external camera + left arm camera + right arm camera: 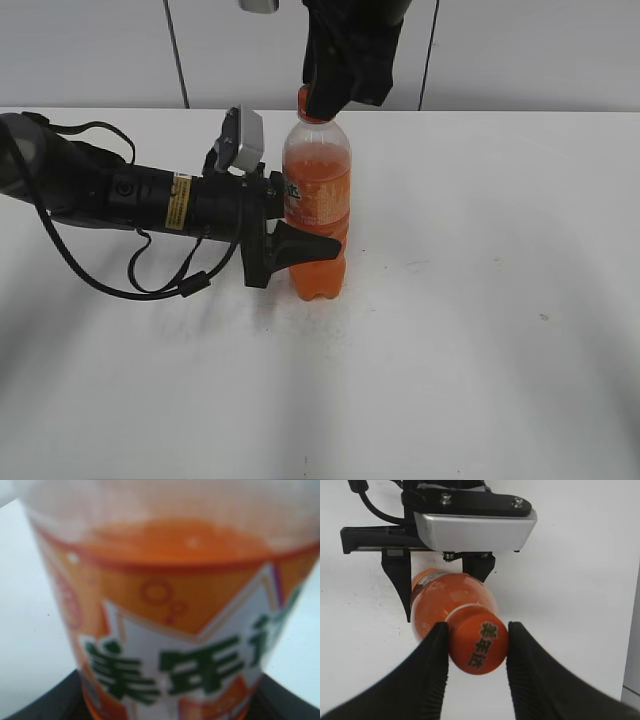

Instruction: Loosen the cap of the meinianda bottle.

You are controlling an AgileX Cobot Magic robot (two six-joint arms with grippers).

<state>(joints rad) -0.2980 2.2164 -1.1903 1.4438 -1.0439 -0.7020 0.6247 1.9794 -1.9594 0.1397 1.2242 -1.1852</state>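
The meinianda bottle stands upright on the white table, full of orange liquid, with an orange-and-white label. My left gripper reaches in from the left and is shut on the bottle's body at label height; its wrist view is filled by the blurred label. My right gripper comes down from above and is shut on the orange cap, both black fingers touching its sides. The cap is mostly hidden behind the fingers in the exterior view. The bottle shows below the cap in the right wrist view.
The white table spreads all around the bottle. A light wall with panel seams stands behind. The left arm and its looping cable lie low over the table's left side.
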